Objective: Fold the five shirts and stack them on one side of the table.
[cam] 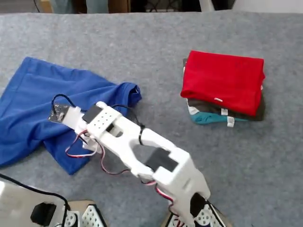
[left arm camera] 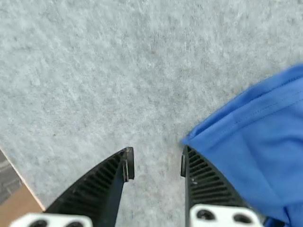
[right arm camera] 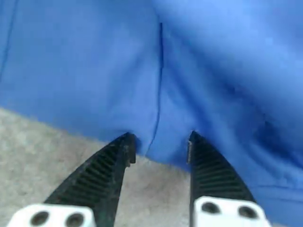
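Down at the near hem of the blue shirt [cam: 38, 104], spread at nine o'clock, the right gripper [right arm camera: 158, 144] gapes empty; pinch one layer squarely, I'd judge. The left gripper [left arm camera: 156, 163] is likewise parted. The folded stack [cam: 222, 90] lies at two o'clock

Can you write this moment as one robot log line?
blue shirt: unfolded | right tool: open at its edge | left tool: open over table | folded stack: red shirt on top

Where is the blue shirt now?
In the high view the blue shirt lies unfolded on the left of the table, apart from the folded stack.
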### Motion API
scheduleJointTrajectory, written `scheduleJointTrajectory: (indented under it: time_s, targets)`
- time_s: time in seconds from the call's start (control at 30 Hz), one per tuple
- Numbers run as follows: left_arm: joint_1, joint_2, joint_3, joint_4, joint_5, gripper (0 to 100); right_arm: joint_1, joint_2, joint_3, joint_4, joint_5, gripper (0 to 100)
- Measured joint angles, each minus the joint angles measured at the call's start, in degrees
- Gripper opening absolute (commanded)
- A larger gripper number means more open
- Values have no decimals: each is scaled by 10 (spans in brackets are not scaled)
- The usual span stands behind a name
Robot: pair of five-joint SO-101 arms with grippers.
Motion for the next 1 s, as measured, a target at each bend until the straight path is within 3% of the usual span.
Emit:
scheduleJointTrajectory:
  time_s: [0.03,0.23,0.47,0.67,0.87,1.0]
  targets:
    - [0,0,0,-4,0,181,10,10,-18,4,0,8]
    - [0,0,2,-6,0,181,83,56,-118,89,29,14]
    - [18,0,4,-6,0,181,174,84,-193,233,226,15]
    - [34,0,4,-6,0,181,230,98,-218,302,328,25]
    - [35,0,4,-6,0,181,234,98,-219,309,325,263]
    - [35,0,4,-6,-3,181,234,77,-219,329,325,289]
